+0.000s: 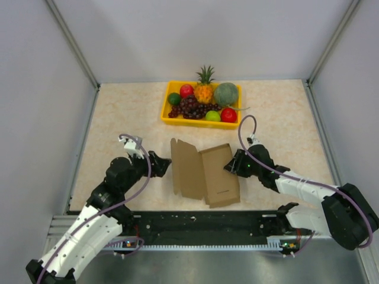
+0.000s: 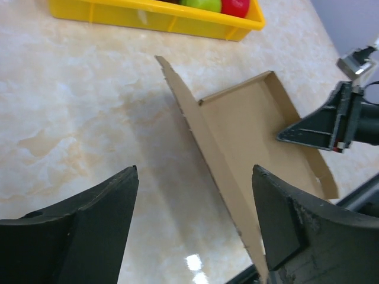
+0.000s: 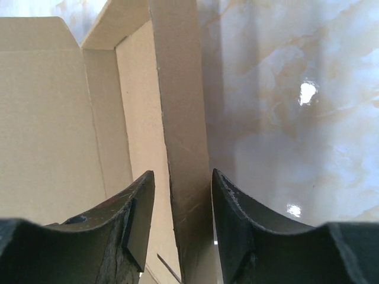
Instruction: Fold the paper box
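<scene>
Paper box point(image 1: 204, 174) sits part-folded on desk point(image 1: 118, 118), between both sets of jaws. Its R side wall point(image 3: 183, 118) stands upright btwn your right jaws. Those jaws are apart, fingers point(image 3: 139, 219) flanking the wall w/ a slim gap each side, no clamp visible. Its L panel point(image 2: 195, 136) tilts up just ahead of your left jaws, which gape wide w/ nothing btwn them. The panel's near edge runs toward one finger point(image 2: 284, 225), contact unclear. Beyond both jaws, well apart from the box: yellow tray point(image 1: 167, 111) w/ fruit point(image 1: 190, 105).
</scene>
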Tool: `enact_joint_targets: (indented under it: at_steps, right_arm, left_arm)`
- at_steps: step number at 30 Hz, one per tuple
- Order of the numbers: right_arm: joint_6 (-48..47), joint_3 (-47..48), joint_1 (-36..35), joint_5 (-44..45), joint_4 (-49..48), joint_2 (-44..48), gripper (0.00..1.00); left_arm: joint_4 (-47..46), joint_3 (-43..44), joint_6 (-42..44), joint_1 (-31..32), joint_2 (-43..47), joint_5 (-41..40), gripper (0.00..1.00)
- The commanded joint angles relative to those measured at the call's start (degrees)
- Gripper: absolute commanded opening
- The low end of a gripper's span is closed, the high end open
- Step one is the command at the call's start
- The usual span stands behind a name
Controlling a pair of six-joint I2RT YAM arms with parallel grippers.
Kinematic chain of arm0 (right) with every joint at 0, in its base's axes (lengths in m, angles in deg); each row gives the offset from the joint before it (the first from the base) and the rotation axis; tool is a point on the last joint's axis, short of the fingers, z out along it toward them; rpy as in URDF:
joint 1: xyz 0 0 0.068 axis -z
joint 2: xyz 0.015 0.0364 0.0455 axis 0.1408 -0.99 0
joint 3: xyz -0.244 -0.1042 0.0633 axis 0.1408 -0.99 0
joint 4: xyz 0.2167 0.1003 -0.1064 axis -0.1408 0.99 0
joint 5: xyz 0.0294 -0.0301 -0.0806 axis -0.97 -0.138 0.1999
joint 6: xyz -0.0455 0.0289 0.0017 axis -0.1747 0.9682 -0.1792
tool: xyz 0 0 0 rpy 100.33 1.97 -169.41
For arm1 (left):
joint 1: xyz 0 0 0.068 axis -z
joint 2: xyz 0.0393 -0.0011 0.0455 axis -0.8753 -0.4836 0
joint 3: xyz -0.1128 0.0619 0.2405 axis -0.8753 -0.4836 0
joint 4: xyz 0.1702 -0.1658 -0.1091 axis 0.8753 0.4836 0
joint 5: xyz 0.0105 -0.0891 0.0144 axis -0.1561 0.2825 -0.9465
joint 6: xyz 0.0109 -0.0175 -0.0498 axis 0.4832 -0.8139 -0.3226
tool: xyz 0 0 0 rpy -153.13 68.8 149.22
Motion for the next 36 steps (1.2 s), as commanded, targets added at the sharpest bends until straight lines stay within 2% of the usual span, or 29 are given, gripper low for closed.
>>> enact_joint_targets:
  at_steps: [1,9,15,20,24,36]
  right_arm:
    - [0.17,0.12,0.61,-0.72,-5.66,-0.86,0.45]
    - [-9.49,6.36,0.52,1.38,3.9,-2.09,0.54]
    - [-13.71,9.79,-0.97,2.88,8.31,-3.5,0.57]
    - [-16.88,12.34,-1.15,4.28,12.88,-4.72,0.58]
    - [-18.38,13.31,-4.03,5.95,13.94,-6.75,0.58]
    - [-17.94,19.98,-13.18,14.48,15.09,-13.96,0.58]
  left_arm:
    - [-6.79,-0.6,-3.17,-0.27,-0.89,7.17,0.85]
    - [-12.86,4.41,-3.34,-0.27,-19.95,11.39,0.87]
    - [-25.34,3.79,-7.55,-0.27,-27.42,20.61,0.87]
    - [-26.05,8.18,-7.12,0.61,-33.32,22.9,0.84]
    - [-26.41,12.05,-6.42,2.98,-39.81,23.96,0.81]
    - [-34.66,12.59,-10.81,7.64,-47.04,23.88,0.79]
